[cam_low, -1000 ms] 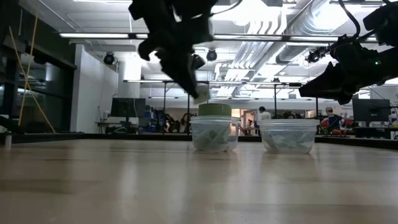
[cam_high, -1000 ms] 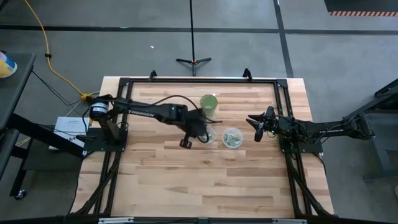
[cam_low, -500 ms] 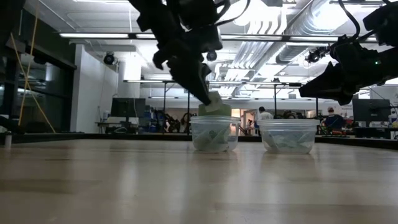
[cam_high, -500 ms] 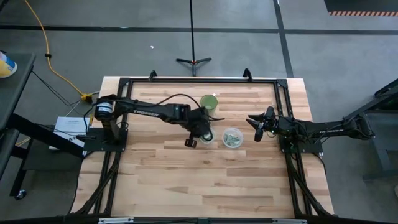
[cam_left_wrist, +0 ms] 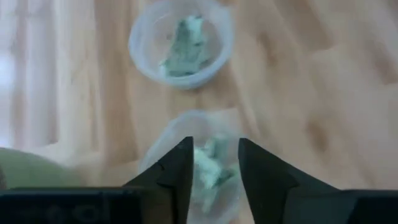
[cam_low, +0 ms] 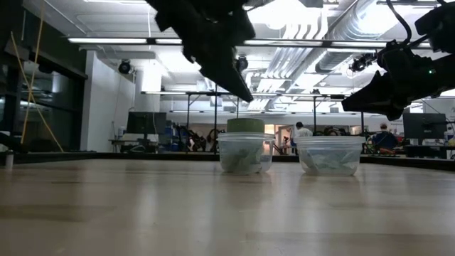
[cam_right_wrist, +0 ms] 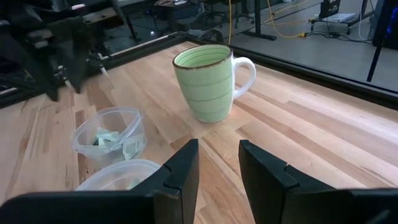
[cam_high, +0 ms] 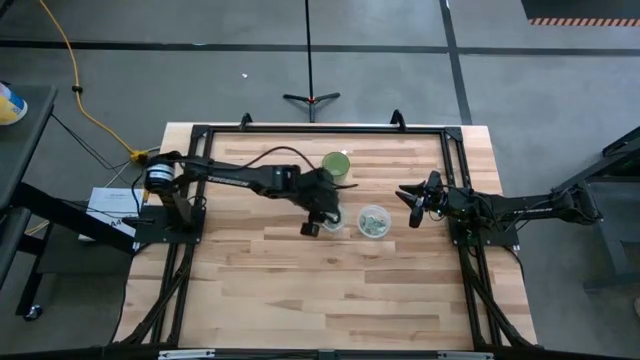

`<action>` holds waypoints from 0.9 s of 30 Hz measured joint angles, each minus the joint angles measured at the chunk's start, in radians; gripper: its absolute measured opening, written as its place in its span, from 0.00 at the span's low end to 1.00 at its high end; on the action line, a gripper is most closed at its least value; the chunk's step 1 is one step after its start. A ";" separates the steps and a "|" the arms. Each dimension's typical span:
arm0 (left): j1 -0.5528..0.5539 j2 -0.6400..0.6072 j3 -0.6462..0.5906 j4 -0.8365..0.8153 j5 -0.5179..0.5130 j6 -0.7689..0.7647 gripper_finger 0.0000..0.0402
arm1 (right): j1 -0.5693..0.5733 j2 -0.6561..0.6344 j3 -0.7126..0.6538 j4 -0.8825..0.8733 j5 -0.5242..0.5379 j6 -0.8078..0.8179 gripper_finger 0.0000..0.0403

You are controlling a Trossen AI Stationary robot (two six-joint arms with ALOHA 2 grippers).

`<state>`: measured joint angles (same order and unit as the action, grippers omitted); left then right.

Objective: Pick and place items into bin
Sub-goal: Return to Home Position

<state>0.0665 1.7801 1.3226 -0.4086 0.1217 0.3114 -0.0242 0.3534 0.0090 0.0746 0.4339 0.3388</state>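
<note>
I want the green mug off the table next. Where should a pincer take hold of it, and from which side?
Likely the rim wall of the green mug, from straight above: it stands upright, mouth open, so one finger fits inside, one outside. Choose the rim by its handle, the side away from the bins, for clearance.

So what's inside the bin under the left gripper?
Green-and-white packets lie heaped in the bin. They overlap, so lower ones are hidden and no count is possible. The open left gripper above holds nothing.
</note>
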 joint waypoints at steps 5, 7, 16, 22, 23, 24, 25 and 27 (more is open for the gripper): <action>0.012 -0.105 -0.219 0.265 0.022 -0.094 0.28 | 0.000 0.001 0.000 -0.003 -0.005 -0.001 0.26; 0.012 -0.179 -0.337 0.409 -0.041 -0.141 0.22 | 0.000 0.000 0.000 -0.005 -0.007 -0.002 0.26; 0.011 -0.709 -1.006 0.957 -0.154 -0.195 0.05 | 0.000 0.000 0.000 0.000 -0.004 -0.011 0.26; 0.011 -1.083 -1.239 0.966 -0.218 -0.224 0.11 | 0.000 -0.002 0.000 0.012 -0.026 -0.082 0.26; 0.012 -1.144 -1.261 0.939 -0.220 -0.227 0.12 | 0.000 -0.002 0.000 0.022 -0.031 -0.089 0.26; 0.012 -1.204 -1.276 0.902 -0.224 -0.223 0.12 | 0.000 -0.002 0.000 0.034 -0.038 -0.097 0.26; 0.012 -1.258 -1.281 0.865 -0.231 -0.214 0.11 | 0.000 -0.003 0.000 0.041 -0.046 -0.110 0.26; 0.012 -1.366 -1.284 0.748 -0.258 -0.211 0.07 | 0.000 -0.002 0.000 0.062 -0.064 -0.136 0.26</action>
<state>0.0780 0.4144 0.0387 0.3391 -0.1365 0.1005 -0.0238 0.3515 0.0090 0.1365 0.3697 0.2033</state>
